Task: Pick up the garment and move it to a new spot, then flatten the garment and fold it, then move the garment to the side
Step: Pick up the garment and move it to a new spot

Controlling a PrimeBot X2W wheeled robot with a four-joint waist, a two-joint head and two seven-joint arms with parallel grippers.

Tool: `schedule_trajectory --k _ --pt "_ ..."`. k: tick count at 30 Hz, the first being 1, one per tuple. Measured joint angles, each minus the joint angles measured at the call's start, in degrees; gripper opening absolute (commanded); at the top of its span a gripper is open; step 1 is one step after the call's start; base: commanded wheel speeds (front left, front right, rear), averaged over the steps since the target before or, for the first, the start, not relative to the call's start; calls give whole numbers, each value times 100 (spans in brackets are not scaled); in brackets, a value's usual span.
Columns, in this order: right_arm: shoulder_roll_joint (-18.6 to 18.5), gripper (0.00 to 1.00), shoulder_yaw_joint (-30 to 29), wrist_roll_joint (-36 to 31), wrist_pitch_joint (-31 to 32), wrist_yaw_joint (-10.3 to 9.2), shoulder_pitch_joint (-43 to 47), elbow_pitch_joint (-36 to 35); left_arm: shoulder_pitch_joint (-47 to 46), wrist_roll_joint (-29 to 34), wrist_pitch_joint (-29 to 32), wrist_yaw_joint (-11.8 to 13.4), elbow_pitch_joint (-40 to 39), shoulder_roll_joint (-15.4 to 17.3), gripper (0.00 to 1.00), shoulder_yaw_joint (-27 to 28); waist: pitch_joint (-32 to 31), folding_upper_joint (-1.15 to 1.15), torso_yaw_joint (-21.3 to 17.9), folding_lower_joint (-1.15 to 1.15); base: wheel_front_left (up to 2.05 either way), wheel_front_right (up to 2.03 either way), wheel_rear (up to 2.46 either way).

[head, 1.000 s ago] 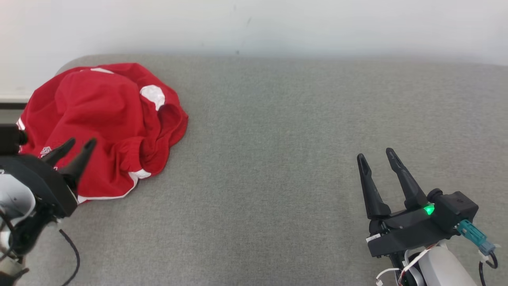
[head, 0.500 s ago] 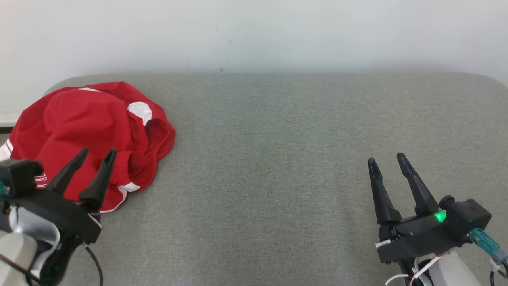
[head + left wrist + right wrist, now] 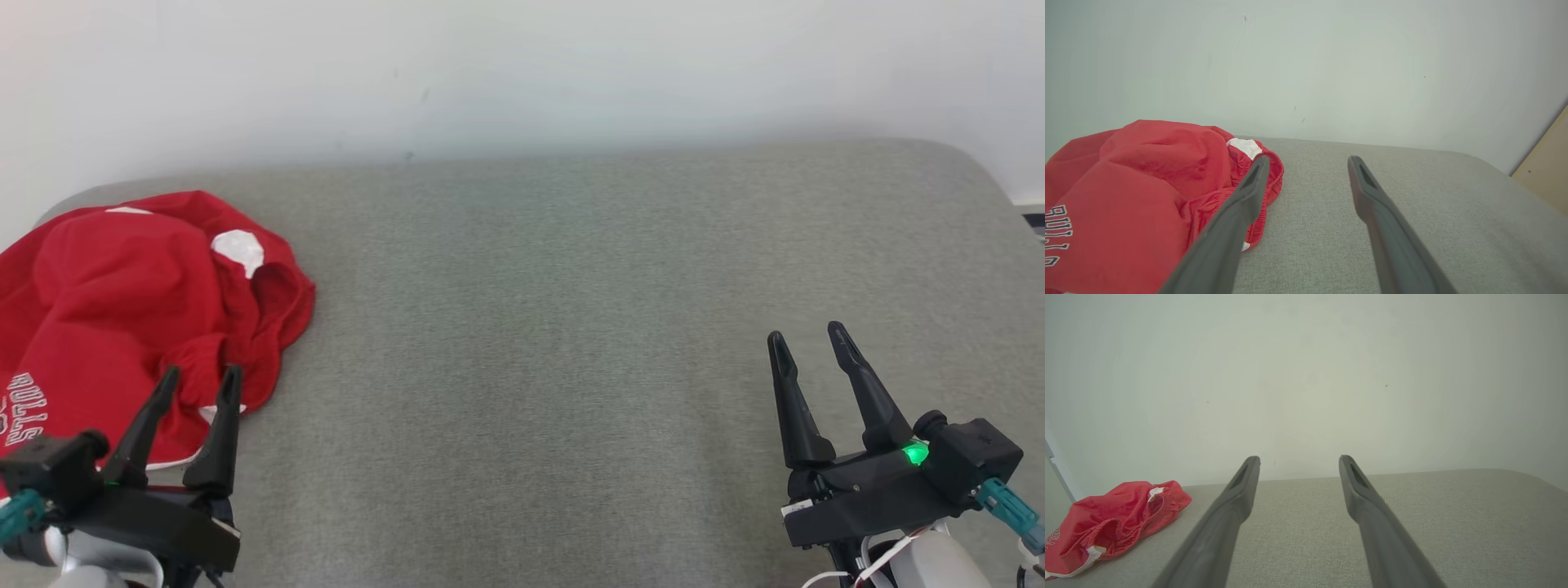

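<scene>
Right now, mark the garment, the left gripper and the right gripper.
garment [image 3: 122,294], head view, middle of the crumpled red fabric.
left gripper [image 3: 202,372], head view, midway between its open fingertips.
right gripper [image 3: 806,332], head view, midway between its open fingertips.

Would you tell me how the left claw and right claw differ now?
The left claw is beside the red garment; the right claw is over bare grey cushion, far from it. The left claw's fingers lean rightward in the head view, the right claw's leftward. Both are open and empty.
</scene>
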Motion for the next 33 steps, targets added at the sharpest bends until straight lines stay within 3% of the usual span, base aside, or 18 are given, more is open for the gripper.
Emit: schedule_trajectory --k 4,16,33 --pt "7 100 -35 -1 0 0 9 -19 174 202 -64 175 -14 -157 100 54 -28 0 -135 0 0 0 0" --pt "-45 100 -279 1 0 0 228 -124 375 708 -74 368 -178 -724 100 162 -109 0 -326 0 0 0 0" --pt "-66 100 -290 0 0 1 237 -220 455 1183 -75 371 -230 -973 100 488 -136 0 -249 0 0 0 0"
